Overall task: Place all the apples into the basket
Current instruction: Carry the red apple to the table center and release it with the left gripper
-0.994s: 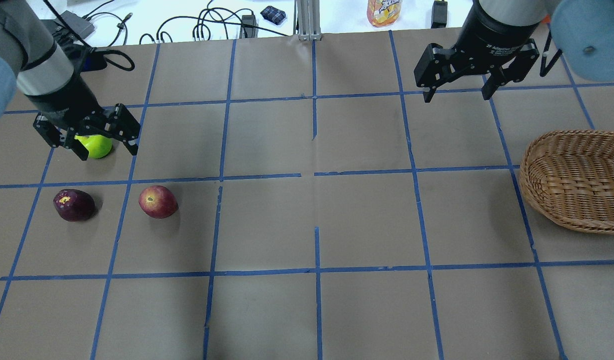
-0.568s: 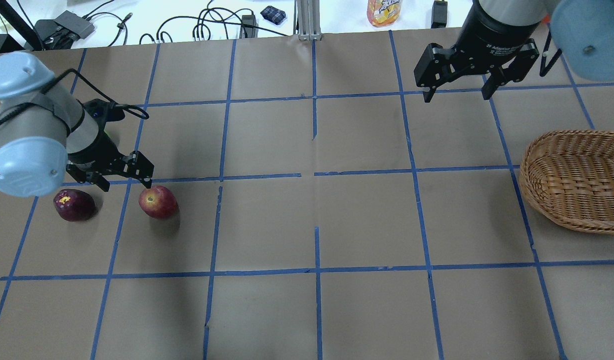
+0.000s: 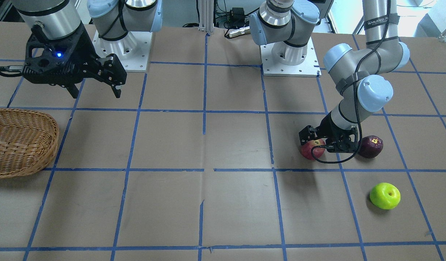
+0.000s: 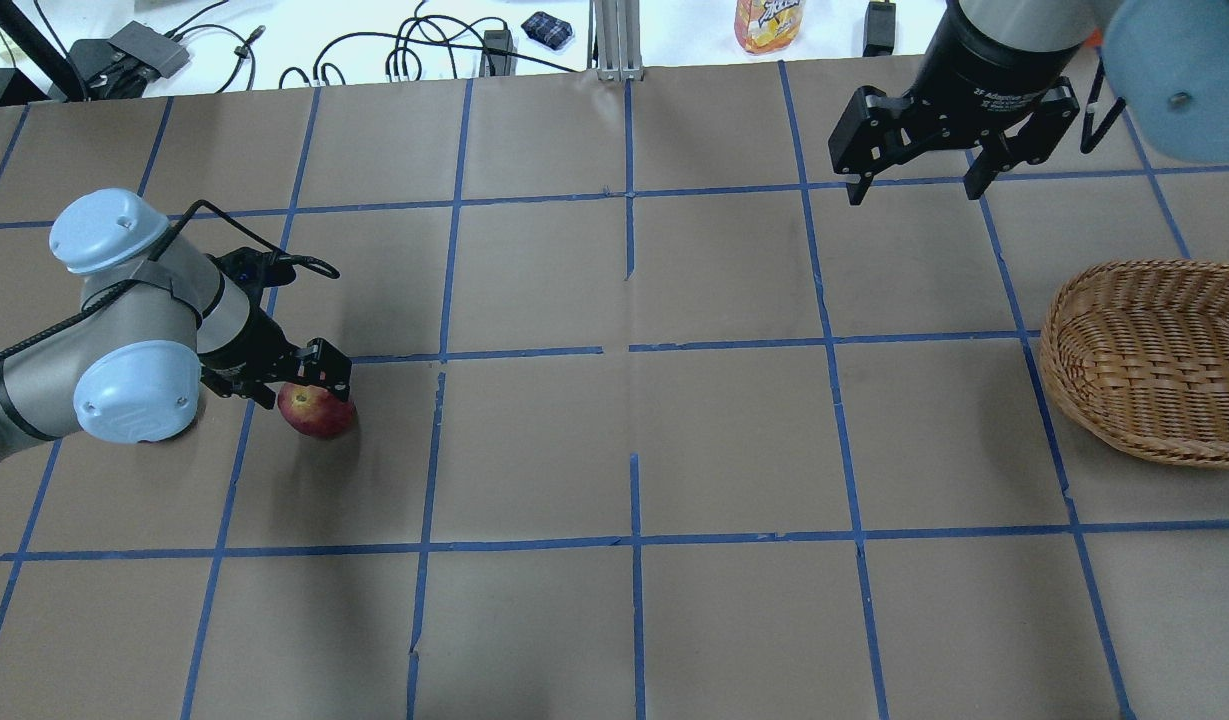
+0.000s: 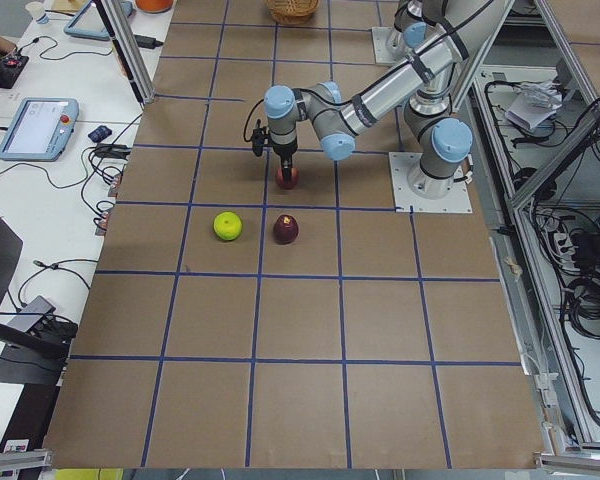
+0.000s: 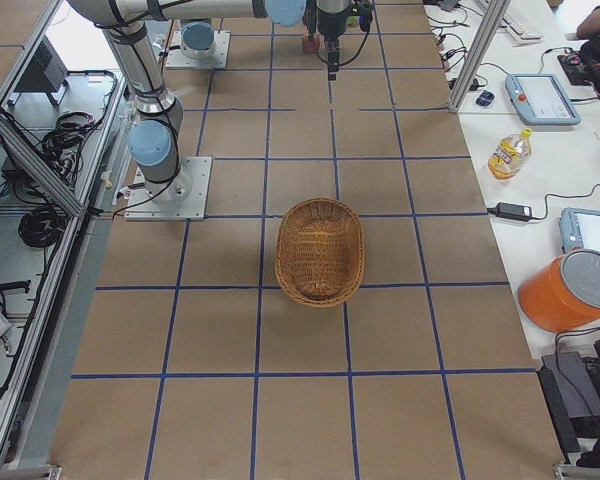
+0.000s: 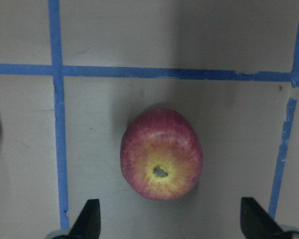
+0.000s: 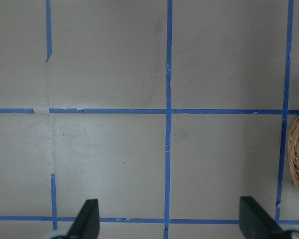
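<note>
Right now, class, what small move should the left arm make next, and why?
Probably lower the left pincer straight down around the red apple: it is open, and the wrist view shows the apple centred between its jaws, not yet touched.

Three apples [image 3: 310, 150] [image 3: 371, 146] [image 3: 385, 195], one basket [image 3: 23, 141], two tools [image 3: 328, 145] [image 3: 96, 92].

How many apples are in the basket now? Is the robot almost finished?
Not yet. The basket is empty, so nothing is done. The left gripper hangs open just over the red apple, not gripping it. The dark purple apple and the green apple lie on the table too, so all three are left to move. The right gripper is open and holds nothing.
</note>
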Controlling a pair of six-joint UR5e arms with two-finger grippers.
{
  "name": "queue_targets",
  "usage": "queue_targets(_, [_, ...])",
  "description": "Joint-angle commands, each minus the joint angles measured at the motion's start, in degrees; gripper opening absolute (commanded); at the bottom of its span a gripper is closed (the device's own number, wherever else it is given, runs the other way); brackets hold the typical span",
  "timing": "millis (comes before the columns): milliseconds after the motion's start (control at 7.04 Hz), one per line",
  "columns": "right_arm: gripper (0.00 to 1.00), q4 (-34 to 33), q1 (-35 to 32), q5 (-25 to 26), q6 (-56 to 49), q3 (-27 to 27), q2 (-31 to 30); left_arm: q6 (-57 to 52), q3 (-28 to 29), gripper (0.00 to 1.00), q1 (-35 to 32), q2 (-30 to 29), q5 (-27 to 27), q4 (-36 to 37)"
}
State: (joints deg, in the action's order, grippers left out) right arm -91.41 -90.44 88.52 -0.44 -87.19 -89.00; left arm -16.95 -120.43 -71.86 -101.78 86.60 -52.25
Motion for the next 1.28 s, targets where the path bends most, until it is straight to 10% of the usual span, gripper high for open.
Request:
queue_targets(0, [1.00,0.0,0.0,0.1,0.0,0.0,0.1,-1.0,-2.1,1.00,0.2,-2.1,0.2,4.9])
queue_targets(142, [1.00,0.1,0.0,0.1,0.0,0.0,0.0,-1.0,-2.8,0.89,0.2,-3.0,0.1,6.4])
queue_targets(426, [1.00,0.1,0.0,0.1,0.0,0.0,0.0,0.4,-2.1,0.08,-0.4,-1.7,2.9,6.9])
queue_targets(1136, [1.00,0.1,0.0,0.0,0.0,0.0,0.1,37.7,13.0,0.00,-33.5,-7.3,0.0,8.0])
